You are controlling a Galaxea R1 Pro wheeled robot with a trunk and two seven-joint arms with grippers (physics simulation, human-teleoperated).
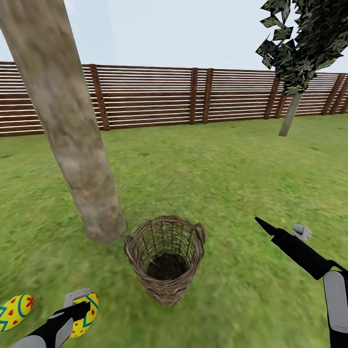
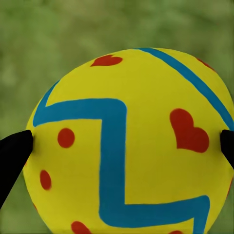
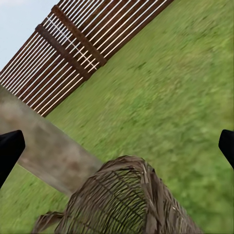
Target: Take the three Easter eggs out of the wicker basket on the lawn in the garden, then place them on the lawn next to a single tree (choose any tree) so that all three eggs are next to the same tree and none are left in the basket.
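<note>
Two Easter eggs [image 1: 14, 311] were seen at 7 o'clock from the wicker basket [image 1: 166, 258]. One lay free at the far left; the other egg [image 1: 86, 314] was clamped between the left gripper [image 2: 117, 141] fingers. The basket stood upright, dark inside, just beside the thick tree [image 1: 72, 130] trunk, at its 4 o'clock. The right gripper [image 3: 117, 146] was held wide apart, nothing between, at 3 o'clock from the basket. The fence [image 1: 154, 96] was seen behind.
</note>
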